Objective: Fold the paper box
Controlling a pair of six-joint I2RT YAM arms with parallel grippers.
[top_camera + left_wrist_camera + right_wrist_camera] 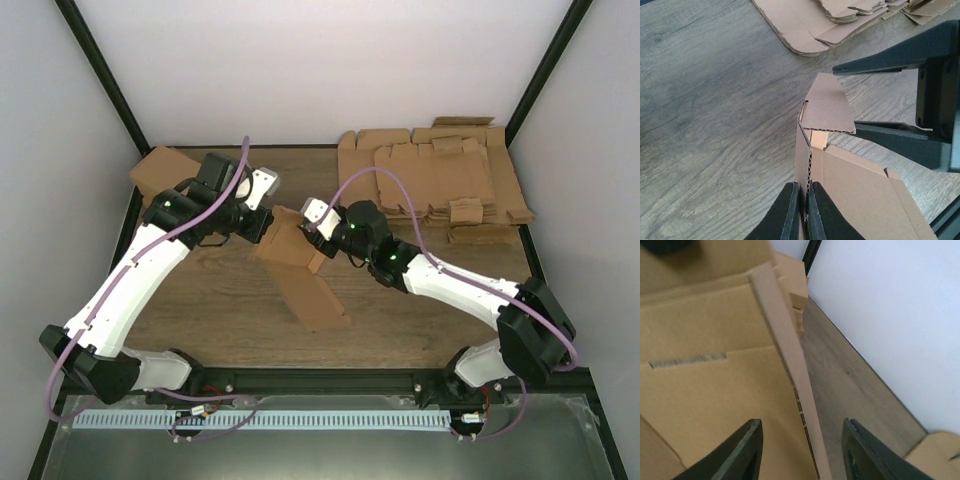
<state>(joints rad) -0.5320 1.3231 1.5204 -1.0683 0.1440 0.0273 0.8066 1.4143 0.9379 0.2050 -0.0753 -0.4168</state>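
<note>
From above, you see the paper box [300,285] mid-counter [220,310], left of the sheet pile [440,180], its held edge masked by the arms.

Left wrist: the left pincer [802,187] clamps a box wall.

Right wrist: the right pincer [802,422] gapes astride another wall, and the box is cropped.

Near-right table [400,332] free — sheet pile [440,175] blocks far-right.

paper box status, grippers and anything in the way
Left gripper shut on paper box wall edge. Right gripper open, jaws astride a flap. Cardboard pile far right, apart from the box.
</note>
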